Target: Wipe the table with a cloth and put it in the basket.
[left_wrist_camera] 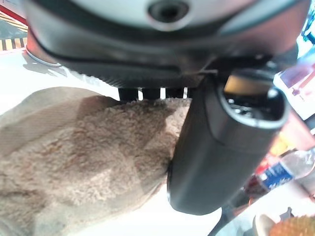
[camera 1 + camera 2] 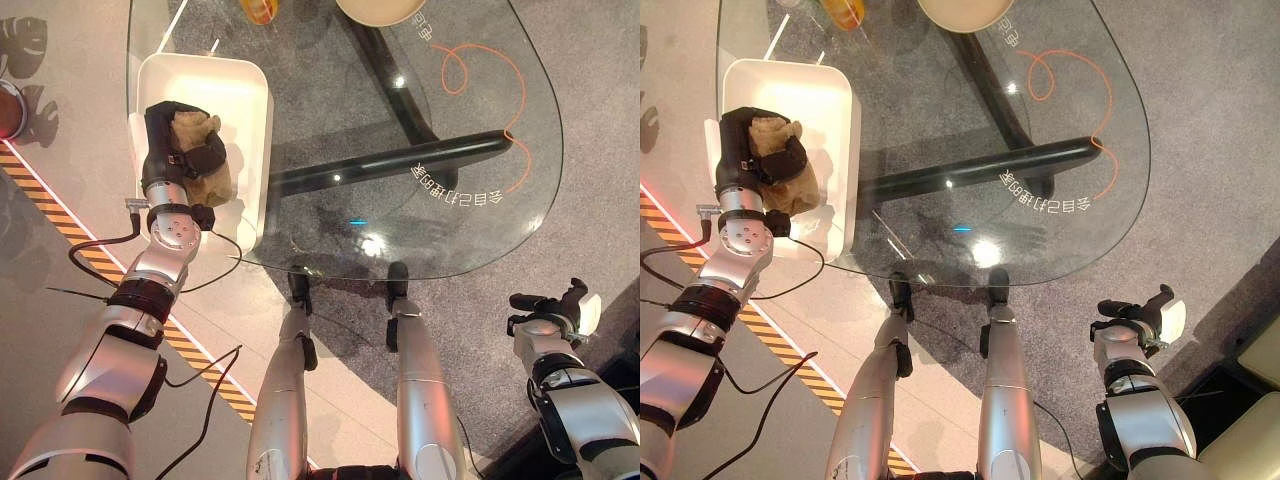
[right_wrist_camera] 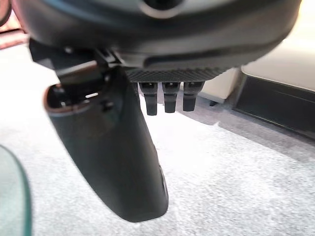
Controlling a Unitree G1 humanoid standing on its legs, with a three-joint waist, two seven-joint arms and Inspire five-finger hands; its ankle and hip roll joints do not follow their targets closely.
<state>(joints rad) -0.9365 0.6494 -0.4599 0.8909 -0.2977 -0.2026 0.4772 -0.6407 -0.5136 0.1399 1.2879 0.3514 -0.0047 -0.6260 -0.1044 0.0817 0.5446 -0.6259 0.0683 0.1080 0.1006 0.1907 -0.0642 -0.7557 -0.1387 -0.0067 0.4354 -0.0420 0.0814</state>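
Note:
A white basket (image 2: 236, 92) stands at the left end of the glass table (image 2: 470, 215). My left hand (image 2: 168, 135) is above it, with the fingers and thumb curled round a brown fluffy cloth (image 2: 207, 172). The cloth (image 1: 83, 162) bulges out past the thumb (image 1: 221, 152) and hangs above the basket's floor. My right hand (image 2: 556, 306) hangs beyond the table's near right edge, over grey carpet (image 3: 236, 182), with its fingers relaxed and holding nothing.
A black bar (image 2: 400, 163) of the table's base shows through the glass. A round beige dish (image 2: 380, 10) and a yellow-orange object (image 2: 259, 9) sit at the far edge. Yellow-black striped tape (image 2: 75, 245) runs along the floor at the left.

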